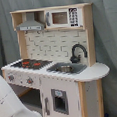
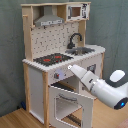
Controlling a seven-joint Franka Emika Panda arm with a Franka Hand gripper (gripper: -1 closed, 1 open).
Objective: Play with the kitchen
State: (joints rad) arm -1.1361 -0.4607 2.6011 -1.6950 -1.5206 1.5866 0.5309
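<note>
The kitchen (image 1: pixel 58 44) is a tall light-wood and white toy unit, seen in both exterior views. It has a black-red stovetop (image 2: pixel 52 59), a sink (image 2: pixel 84 50) with a black faucet (image 2: pixel 75 40), a grey hood (image 2: pixel 49 20) and a small microwave (image 2: pixel 75 11). Its oven door (image 2: pixel 70 102) hangs open, swung out sideways. My gripper (image 2: pixel 71 67) points at the front panel just below the stovetop edge, close to the knobs (image 2: pixel 59 76). Whether it touches the panel is unclear. In the first exterior view only my white arm (image 1: pixel 10 106) shows at the lower left.
A grey curtain (image 1: pixel 108 40) hangs behind and beside the kitchen. The unit stands on a wooden floor (image 2: pixel 15 120). A lower cabinet door (image 1: pixel 59 100) with a small window is shut under the sink. My arm reaches in from the second exterior view's right.
</note>
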